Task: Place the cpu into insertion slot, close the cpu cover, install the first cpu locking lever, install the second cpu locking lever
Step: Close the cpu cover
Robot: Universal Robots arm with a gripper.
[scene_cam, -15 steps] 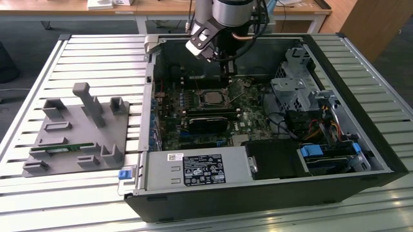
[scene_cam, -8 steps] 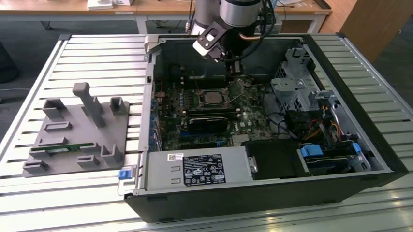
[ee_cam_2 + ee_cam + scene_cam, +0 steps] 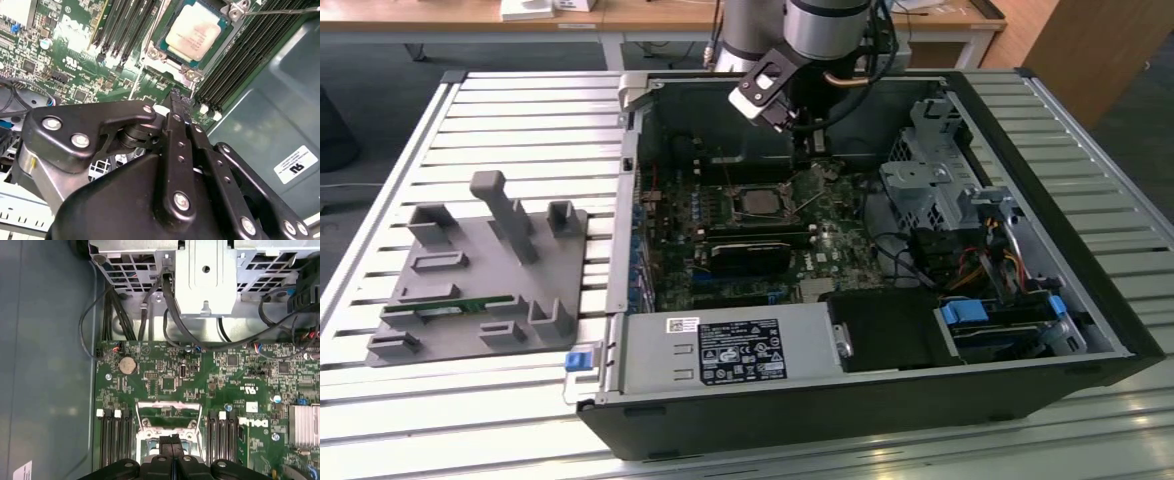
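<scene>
The cpu, a pale square chip, lies in the insertion slot on the green board. The silver cpu cover frames the chip; I cannot tell whether it is fully down. One thin wire lever sticks out from a corner of the slot, and another wire lever runs off the opposite side. My gripper hangs above the board just behind the slot. In both wrist views its black fingers are pressed together with nothing between them, and the gripper is close over the slot's silver frame.
The board sits inside an open black computer case. A long black card lies just in front of the slot, and memory slots flank it. A drive cage and cables crowd the exterior view's right. A grey fixture stands outside on the slatted table.
</scene>
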